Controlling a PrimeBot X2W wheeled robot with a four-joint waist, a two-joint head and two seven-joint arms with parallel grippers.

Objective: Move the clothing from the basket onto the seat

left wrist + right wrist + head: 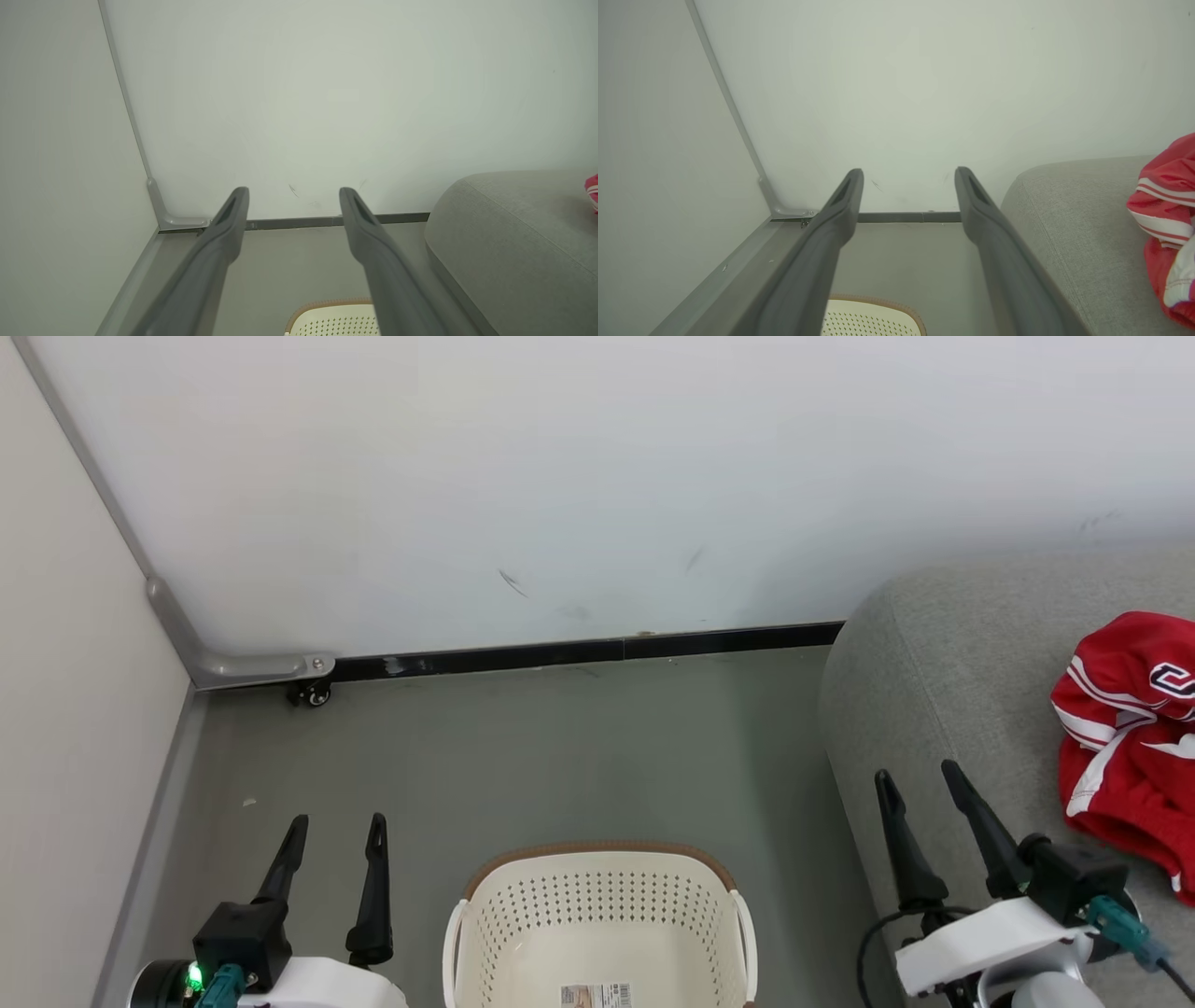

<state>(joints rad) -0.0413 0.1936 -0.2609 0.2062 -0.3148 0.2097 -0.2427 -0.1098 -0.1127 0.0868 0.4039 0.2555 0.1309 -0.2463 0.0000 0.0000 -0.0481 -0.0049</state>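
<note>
Clothing lies bunched in a red heap on the seat, well to the right of the basket. The basket's perforated inside shows bare down to its label sticker (the near part is cut off by the frame edge, so you cannot vouch for all of it). On that showing, the transfer looks done or very nearly so.

Should you need to shift the heap, expect thin, slick sports fabric: light, limp, and apt to slide and trail a loose end. Pinch a raised fold or the thicker striped hem rather than a flat layer, and lift high before travelling.

Your left gripper hovers over the floor beside the basket. Your right gripper hovers by the seat's edge, near the heap. Each has its fingers spread apart and holds nothing.
</note>
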